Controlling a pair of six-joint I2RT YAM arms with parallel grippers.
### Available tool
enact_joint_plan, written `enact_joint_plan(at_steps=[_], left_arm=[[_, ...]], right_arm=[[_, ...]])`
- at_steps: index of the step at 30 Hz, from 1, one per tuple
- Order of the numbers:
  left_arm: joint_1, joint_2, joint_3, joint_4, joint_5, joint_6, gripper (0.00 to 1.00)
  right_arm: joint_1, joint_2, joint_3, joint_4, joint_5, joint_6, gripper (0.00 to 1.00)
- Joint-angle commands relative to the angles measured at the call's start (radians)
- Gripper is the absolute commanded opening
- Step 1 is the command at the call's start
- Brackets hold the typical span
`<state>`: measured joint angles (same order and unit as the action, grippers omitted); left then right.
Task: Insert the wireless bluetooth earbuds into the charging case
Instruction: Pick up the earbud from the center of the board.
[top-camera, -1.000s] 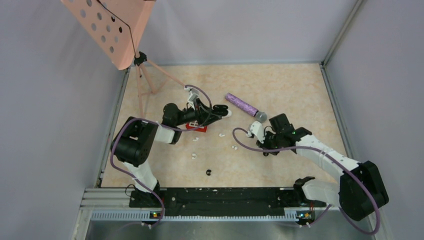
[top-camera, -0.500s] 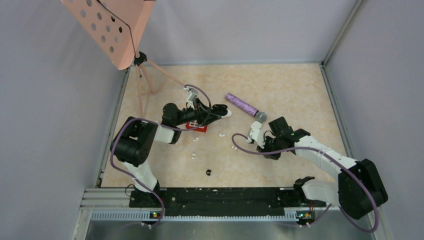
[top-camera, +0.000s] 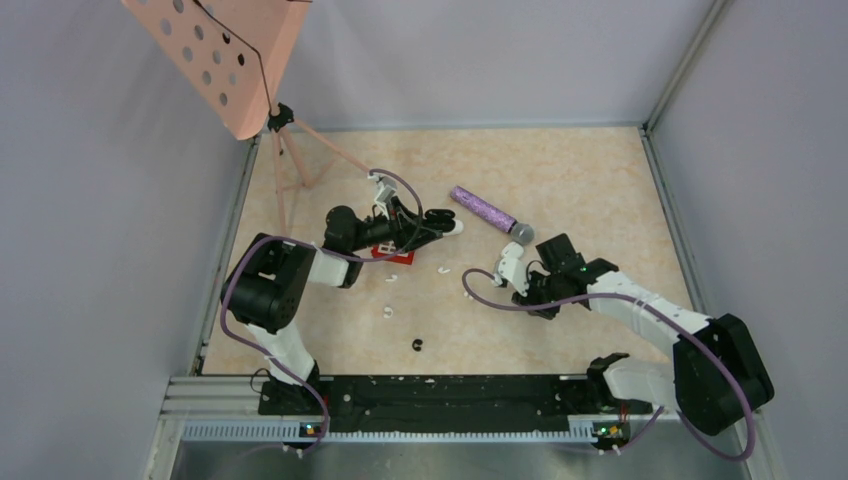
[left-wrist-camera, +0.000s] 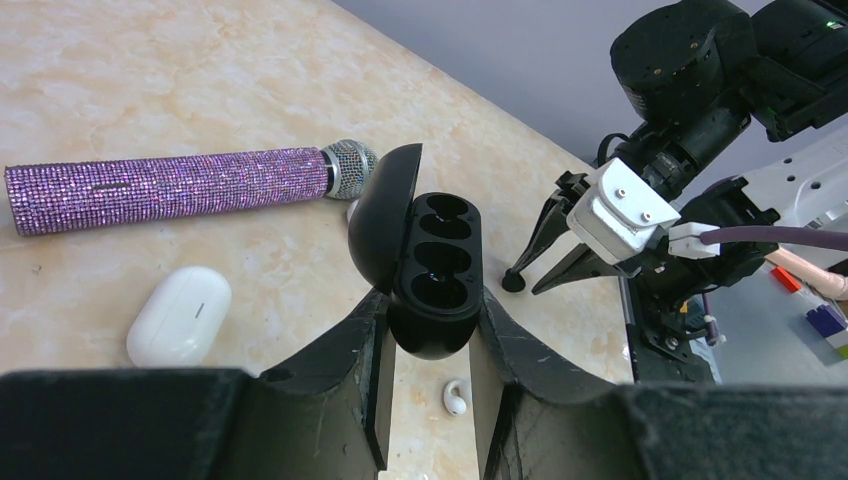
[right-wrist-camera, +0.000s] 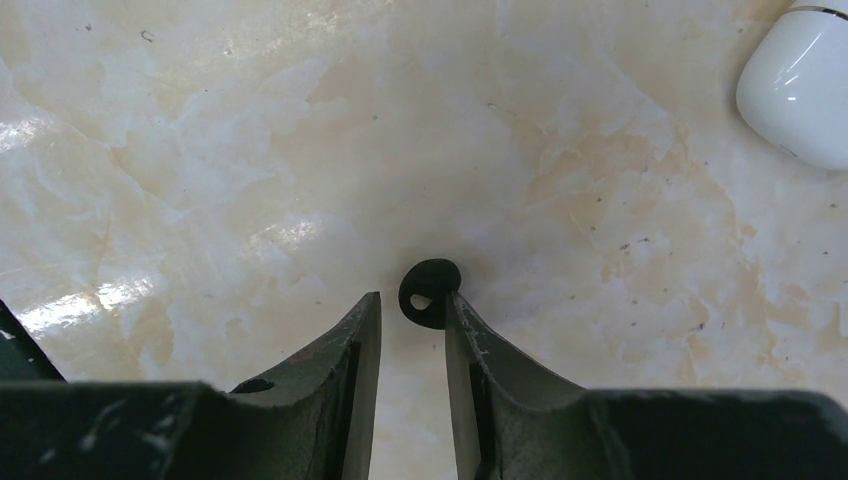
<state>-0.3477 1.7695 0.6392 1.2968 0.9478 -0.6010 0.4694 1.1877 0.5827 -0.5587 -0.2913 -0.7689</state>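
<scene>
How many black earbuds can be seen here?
2. One black earbud sits at the tips of the right gripper; a second black earbud lies alone toward the table's near edge. Others may be hidden.

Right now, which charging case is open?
The black oval plastic case clamped in the left fingers, lid flipped up; the white pebble-shaped case on the table lies closed.

Robot lab test cell: plain grey wall panels (top-camera: 480, 60) box in a marble-pattern table (top-camera: 580, 170); aluminium mounting rail (top-camera: 230, 430) along its near edge.
</scene>
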Motion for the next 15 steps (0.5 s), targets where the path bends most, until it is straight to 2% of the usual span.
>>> enact_joint_plan(at_steps=[1,8,15], left_arm=[[0.006,-0.023,0.026,0.019,-0.008,-0.002,0.0],[0.005,-0.023,0.027,0.012,-0.008,0.0,0.0],[0.005,-0.024,0.027,0.001,-0.009,0.007,0.0]], right_arm=[[0.014,0.013,-0.013,0.019,-0.002,-0.021,0.3],[0.015,0.011,-0.023,0.043,0.031,-0.027,0.31],[0.017,-0.008,-0.022,0.085,0.072,-0.02,0.2]])
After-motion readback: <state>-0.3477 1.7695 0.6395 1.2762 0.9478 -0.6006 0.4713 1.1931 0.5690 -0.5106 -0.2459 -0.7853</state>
